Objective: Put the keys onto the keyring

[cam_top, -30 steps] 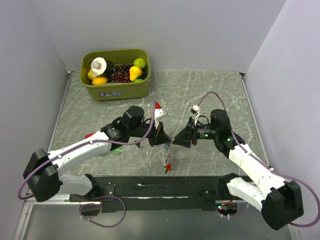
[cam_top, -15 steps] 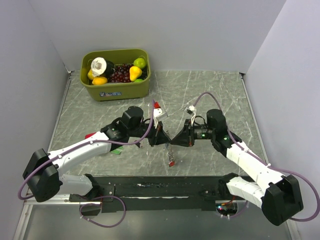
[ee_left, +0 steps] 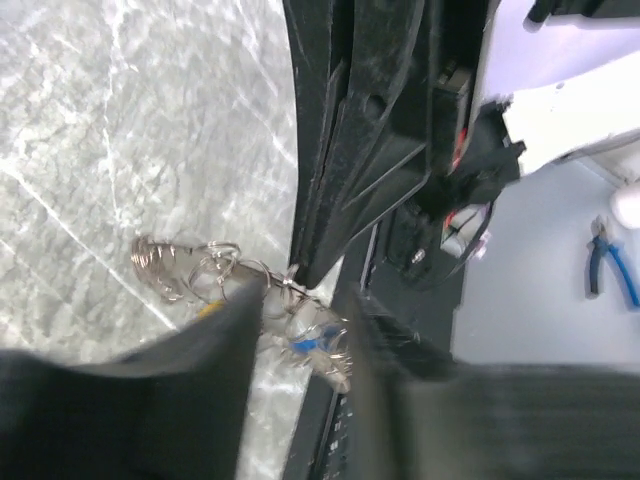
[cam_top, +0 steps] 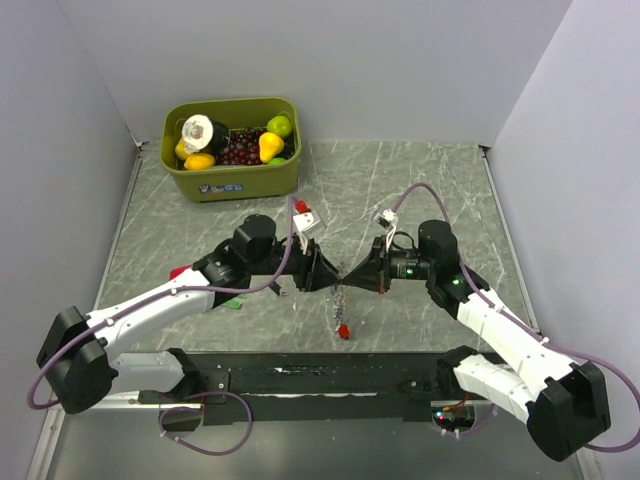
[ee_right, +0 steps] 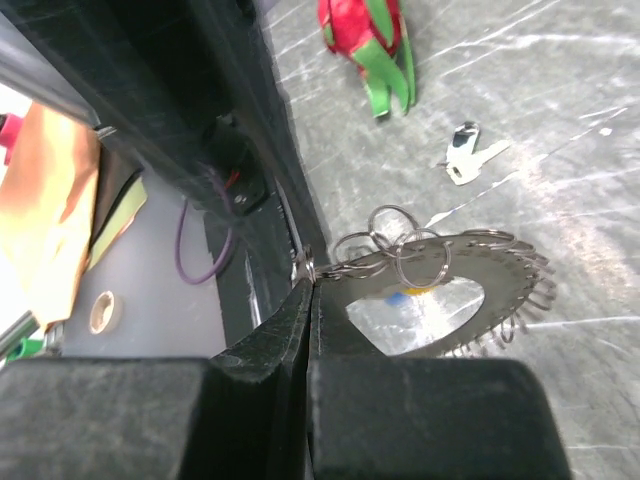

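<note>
Both arms stretch inward, tip to tip above the counter [cam_top: 420,190] near its front edge: right gripper [cam_top: 352,277] pinched on the keyring [ee_right: 400,255], left gripper [cam_top: 326,274] parted, keys [cam_top: 343,328] dangling.

text: none legible | green bin [cam_top: 232,178] front label [cam_top: 224,186]: pale marks, too small to read

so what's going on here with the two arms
The right gripper and left gripper meet mid-table at the keyring. The right is shut, its fingers pinching one small ring. The left's fingers stand apart around the loop. Some keys dangle below, and one loose key lies on the table.
</note>
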`<state>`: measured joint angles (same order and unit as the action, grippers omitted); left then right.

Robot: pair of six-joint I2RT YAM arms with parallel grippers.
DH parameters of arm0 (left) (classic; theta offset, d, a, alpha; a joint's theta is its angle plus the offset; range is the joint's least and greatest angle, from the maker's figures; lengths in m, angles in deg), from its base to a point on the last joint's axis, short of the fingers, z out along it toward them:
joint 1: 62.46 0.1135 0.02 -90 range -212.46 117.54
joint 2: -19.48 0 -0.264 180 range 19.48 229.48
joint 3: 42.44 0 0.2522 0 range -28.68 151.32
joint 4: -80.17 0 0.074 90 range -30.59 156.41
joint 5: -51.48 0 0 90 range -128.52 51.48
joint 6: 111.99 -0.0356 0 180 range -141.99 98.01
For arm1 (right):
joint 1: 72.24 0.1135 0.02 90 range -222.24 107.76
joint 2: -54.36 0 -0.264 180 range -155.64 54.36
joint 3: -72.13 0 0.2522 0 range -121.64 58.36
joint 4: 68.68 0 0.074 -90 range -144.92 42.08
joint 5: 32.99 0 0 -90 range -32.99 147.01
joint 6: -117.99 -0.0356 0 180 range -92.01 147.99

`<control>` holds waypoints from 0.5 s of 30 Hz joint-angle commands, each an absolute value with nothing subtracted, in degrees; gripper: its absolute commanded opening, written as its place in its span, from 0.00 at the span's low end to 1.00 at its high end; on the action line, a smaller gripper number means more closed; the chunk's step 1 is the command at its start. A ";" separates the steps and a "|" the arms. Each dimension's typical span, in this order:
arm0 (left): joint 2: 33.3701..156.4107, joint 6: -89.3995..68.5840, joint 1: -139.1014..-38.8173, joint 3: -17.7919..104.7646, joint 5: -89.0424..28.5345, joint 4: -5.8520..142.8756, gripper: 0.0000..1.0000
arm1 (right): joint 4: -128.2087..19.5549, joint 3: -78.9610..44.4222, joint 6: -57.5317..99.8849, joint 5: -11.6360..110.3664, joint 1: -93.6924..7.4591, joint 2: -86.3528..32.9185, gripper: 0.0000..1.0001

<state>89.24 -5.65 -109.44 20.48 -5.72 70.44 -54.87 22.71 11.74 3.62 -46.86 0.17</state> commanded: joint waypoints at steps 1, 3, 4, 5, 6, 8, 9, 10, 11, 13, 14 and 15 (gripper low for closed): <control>84.27 -1.25 -107.03 19.48 -6.61 76.77 0.53 | -59.40 20.48 11.47 5.85 -46.76 2.68 0.00; 82.95 1.21 -104.75 17.55 -5.03 79.93 0.62 | -60.98 21.27 11.73 6.29 -46.75 3.91 0.00; 81.64 2.35 -103.78 16.68 -4.07 81.51 0.66 | -61.68 21.62 11.91 6.38 -46.76 4.44 0.00; 81.10 4.97 -102.72 14.67 -1.10 85.18 0.71 | -62.39 22.24 12.17 6.38 -46.67 5.40 0.00; 80.49 6.47 -100.36 13.60 0.93 87.48 0.72 | -63.70 22.59 12.17 6.38 -46.67 5.84 0.00; 80.48 10.24 -98.24 11.23 4.53 93.09 0.71 | -64.59 22.77 12.00 5.77 -46.75 6.72 0.00; 81.00 11.14 -97.01 10.70 7.86 94.52 0.71 | -65.20 22.68 11.91 5.24 -46.67 6.81 0.00; 81.44 11.93 -96.74 10.34 9.02 95.84 0.70 | -65.38 22.59 11.47 4.63 -46.67 6.81 0.00; 81.88 13.16 -96.74 9.91 10.25 97.16 0.69 | -65.73 22.33 11.21 4.19 -46.67 6.64 0.00; 83.38 15.35 -96.74 9.64 12.80 101.11 0.66 | -67.92 22.42 9.63 3.31 -46.67 6.20 0.00; 83.82 15.98 -96.74 9.20 13.33 102.69 0.63 | -68.71 22.42 9.10 2.26 -46.67 5.50 0.00; 84.60 16.24 -96.74 9.20 13.51 104.01 0.61 | -69.42 22.42 8.57 1.64 -46.67 5.15 0.00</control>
<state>83.03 10.90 -96.72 9.69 6.67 92.58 -61.51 23.05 10.93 4.93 -46.88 5.42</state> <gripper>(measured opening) 0.640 0.008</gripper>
